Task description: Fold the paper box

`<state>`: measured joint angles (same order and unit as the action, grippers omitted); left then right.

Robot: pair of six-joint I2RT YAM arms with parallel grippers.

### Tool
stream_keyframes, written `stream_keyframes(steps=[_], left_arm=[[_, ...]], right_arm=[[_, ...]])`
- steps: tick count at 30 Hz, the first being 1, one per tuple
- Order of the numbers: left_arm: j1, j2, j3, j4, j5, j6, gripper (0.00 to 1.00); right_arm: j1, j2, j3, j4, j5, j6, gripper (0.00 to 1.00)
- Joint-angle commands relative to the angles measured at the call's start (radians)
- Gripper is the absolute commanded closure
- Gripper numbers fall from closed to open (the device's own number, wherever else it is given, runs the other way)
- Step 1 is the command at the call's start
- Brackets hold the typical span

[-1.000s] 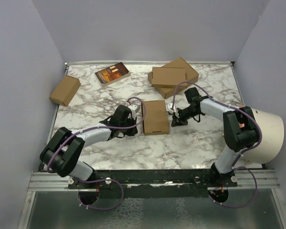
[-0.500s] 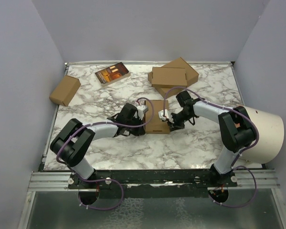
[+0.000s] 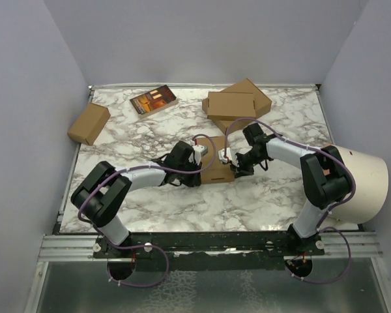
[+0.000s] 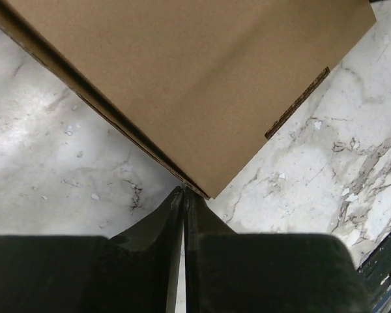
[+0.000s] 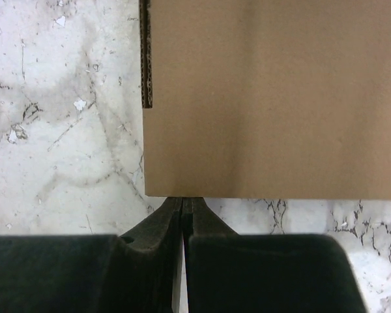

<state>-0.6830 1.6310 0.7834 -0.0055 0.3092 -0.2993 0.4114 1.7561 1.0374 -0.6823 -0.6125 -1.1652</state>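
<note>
Since a second ago both arms have drawn inward from either side onto the paper box [image 3: 215,172], which lies flat and closed at the middle of the marble desk [image 3: 267,195]. The left pincer [image 4: 184,195], pressed together, sits at its corner. The right pincer [image 5: 183,202], also pressed together, sits at its edge.
</note>
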Motion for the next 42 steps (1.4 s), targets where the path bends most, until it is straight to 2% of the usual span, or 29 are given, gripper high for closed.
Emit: stream_keyframes(steps=[1,7,12,16,21,28,34,38,42], left_arm=[[-0.026,-0.089,-0.022,0.041,-0.018,-0.016,0.90],[0.030,-0.196,-0.067,-0.021,-0.080,0.010,0.84],[0.105,-0.209,-0.079,0.030,-0.142,0.053,0.84],[0.188,-0.143,-0.034,0.128,-0.121,0.076,0.88],[0.245,0.039,0.120,0.128,-0.076,0.149,0.90],[0.250,0.241,0.268,0.135,-0.013,0.189,0.92],[0.234,0.351,0.373,0.129,0.036,0.179,0.95],[0.180,0.397,0.445,0.106,0.056,0.197,0.95],[0.132,0.381,0.440,0.113,0.061,0.182,0.96]], right_arm=[[-0.048,-0.054,-0.025,0.039,-0.134,-0.068,0.95],[-0.090,-0.073,-0.024,0.038,-0.148,-0.078,0.91],[-0.103,-0.033,0.025,0.059,-0.119,-0.038,0.88],[-0.105,0.055,0.162,0.052,-0.045,-0.024,0.87],[-0.106,0.189,0.349,0.011,-0.021,-0.048,0.87],[-0.106,0.298,0.442,0.009,0.046,-0.109,0.88],[-0.094,0.326,0.466,0.026,0.021,-0.125,0.90],[-0.034,0.335,0.475,0.045,0.003,-0.111,0.92],[0.022,0.322,0.467,0.068,-0.023,-0.098,0.92]])
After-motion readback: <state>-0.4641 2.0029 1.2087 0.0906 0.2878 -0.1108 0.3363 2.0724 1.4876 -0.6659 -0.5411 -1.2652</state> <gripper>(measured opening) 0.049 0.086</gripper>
